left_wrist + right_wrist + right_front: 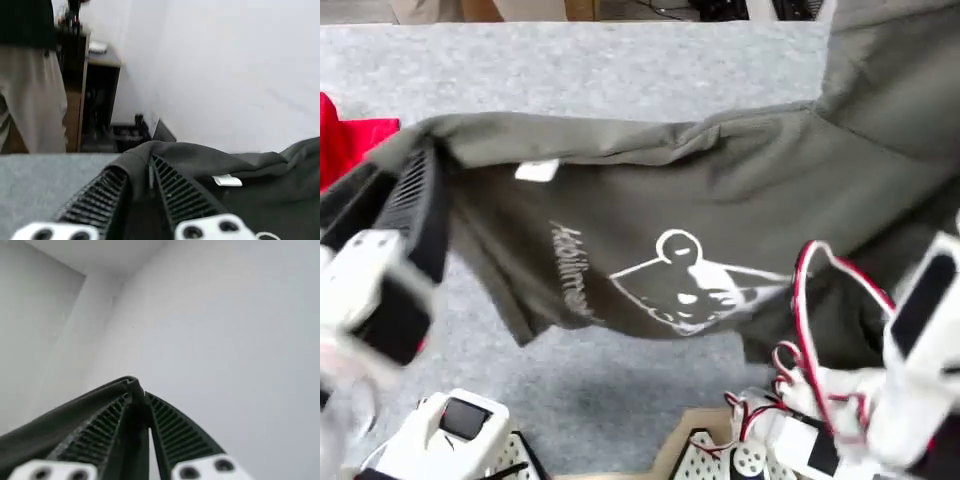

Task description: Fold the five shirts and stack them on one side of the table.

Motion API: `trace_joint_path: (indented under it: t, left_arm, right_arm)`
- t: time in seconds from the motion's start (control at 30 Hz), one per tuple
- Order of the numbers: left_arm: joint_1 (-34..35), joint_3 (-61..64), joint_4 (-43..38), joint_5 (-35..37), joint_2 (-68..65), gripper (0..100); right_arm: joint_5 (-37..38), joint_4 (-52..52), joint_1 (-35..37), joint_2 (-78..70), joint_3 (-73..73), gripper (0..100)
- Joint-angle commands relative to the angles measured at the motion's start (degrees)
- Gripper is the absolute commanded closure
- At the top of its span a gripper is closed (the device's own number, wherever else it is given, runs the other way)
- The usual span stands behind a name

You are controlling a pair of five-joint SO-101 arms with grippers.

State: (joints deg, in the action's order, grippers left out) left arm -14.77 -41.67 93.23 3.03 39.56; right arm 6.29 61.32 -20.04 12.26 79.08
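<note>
The left gripper is clamped on a fold of the olive shirt; the right gripper is clamped on another fold.

The dark olive shirt is running off the high view's right edge. A red shirt is being cut off at the left, the blurred left arm partly covering it.

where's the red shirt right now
In the high view the red shirt lies on the grey table at its left edge, beside the left gripper, which is shut on the dark shirt.
</note>
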Motion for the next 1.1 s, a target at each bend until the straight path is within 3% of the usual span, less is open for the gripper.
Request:
trace_joint_path:
  t: [0.0, 0.1, 0.2, 0.47, 0.57, 0.7, 0.93, 1.07]
  left_arm:
    - [0.2, 6.4, -2.2, -0.6, 0.0, 98]
    - [1.8, 14.7, -6.5, -0.6, 0.0, 98]
    - [7.6, 24.8, -14.9, -0.3, -0.1, 98]
    - [15.7, 50.6, -46.7, -0.2, -3.4, 98]
    - [17.8, 57.2, -60.7, -0.1, -10.2, 98]
    - [21.5, 60.1, -75.3, 3.0, -23.3, 98]
    - [23.2, 45.1, -78.3, 5.9, -44.4, 98]
    - [23.0, 32.0, -74.2, 6.0, -53.8, 98]
  right_arm:
    - [0.0, 0.9, 2.2, -0.2, -8.7, 99.4]
    - [-0.1, -1.2, 4.4, -0.2, -19.6, 99.4]
    - [-0.1, -7.9, 6.5, -0.2, -33.4, 99.4]
    - [0.3, -46.8, 12.0, -1.6, -70.4, 99.4]
    - [0.4, -56.9, 13.3, -5.2, -75.9, 99.4]
    - [-0.1, -59.2, 13.6, -12.3, -75.6, 99.4]
    - [-2.1, -58.8, 12.9, -27.6, -62.1, 99.4]
    - [-2.5, -58.7, 12.3, -37.4, -51.0, 99.4]
